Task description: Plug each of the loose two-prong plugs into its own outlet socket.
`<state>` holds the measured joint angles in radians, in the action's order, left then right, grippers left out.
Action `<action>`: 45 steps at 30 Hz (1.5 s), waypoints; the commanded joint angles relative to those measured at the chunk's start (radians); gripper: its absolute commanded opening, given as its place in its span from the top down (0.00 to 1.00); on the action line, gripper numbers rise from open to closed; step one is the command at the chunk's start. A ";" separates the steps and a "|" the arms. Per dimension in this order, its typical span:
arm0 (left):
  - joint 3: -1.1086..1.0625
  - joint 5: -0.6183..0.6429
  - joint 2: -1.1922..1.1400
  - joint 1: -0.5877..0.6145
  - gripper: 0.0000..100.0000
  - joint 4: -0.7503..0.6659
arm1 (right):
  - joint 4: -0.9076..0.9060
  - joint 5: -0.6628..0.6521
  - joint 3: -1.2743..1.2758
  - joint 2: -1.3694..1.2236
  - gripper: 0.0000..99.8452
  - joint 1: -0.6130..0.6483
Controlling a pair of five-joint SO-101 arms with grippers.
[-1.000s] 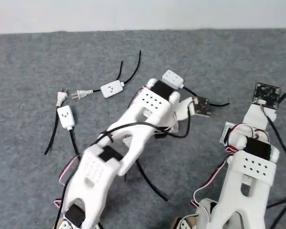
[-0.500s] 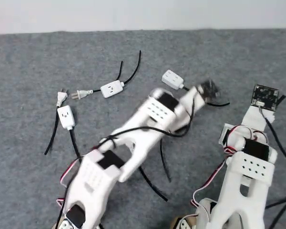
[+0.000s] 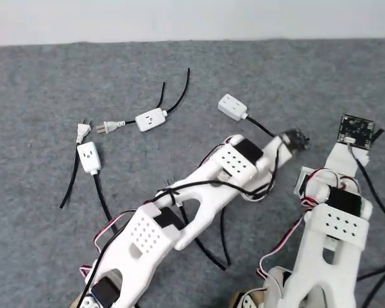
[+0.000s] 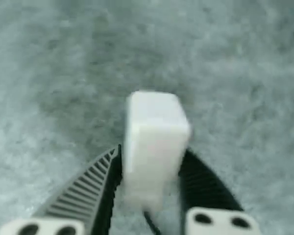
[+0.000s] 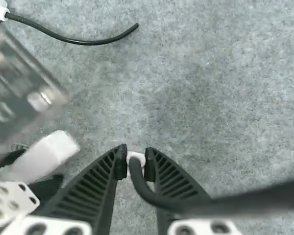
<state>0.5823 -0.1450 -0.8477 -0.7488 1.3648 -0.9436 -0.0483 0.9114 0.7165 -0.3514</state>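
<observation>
Here's the left gripper (image 4: 152,152), its fingers open on either side of a white outlet block (image 4: 154,132), with grey carpet (image 4: 63,73) behind it. The left arm (image 3: 199,186) stretches from the near left across to the right of the table, and its wrist sits just beside the right arm (image 3: 337,224).

The right gripper (image 5: 135,152) is closed, pinching a small white plug (image 5: 135,158) between its fingertips, low over the carpet. The plug's black cord (image 5: 142,186) curls out towards the near side.

Out on the carpet, one outlet socket (image 3: 232,106) lies far of the left arm's wrist, trailing a black lead to the right. A second socket (image 3: 150,119) sits further left, with a loose two-prong plug (image 3: 109,127) just beside it, prongs pointing left. Left again, another plug (image 3: 83,131) lies right at the far end of a third socket (image 3: 88,157). Whether those two touch, I cannot tell.
</observation>
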 commanded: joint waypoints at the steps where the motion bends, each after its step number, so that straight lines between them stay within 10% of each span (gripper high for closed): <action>1: 0.096 0.138 0.014 0.014 0.76 0.018 | 0.019 -0.002 -0.014 0.010 0.99 -0.012; 12: 0.355 0.348 0.011 0.061 0.76 0.253 | 0.019 -0.002 -0.014 0.010 0.99 -0.012; 18: 0.420 0.330 -0.020 0.141 1.00 0.204 | 0.019 -0.003 -0.014 0.010 0.99 -0.007; 45: 0.427 0.396 -0.152 -0.077 0.99 0.298 | 0.021 -0.037 -0.014 0.010 0.99 -0.084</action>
<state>0.9659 0.2279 -1.0134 -0.7933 1.6272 -0.9436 -0.0514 0.9114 0.7165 -0.3943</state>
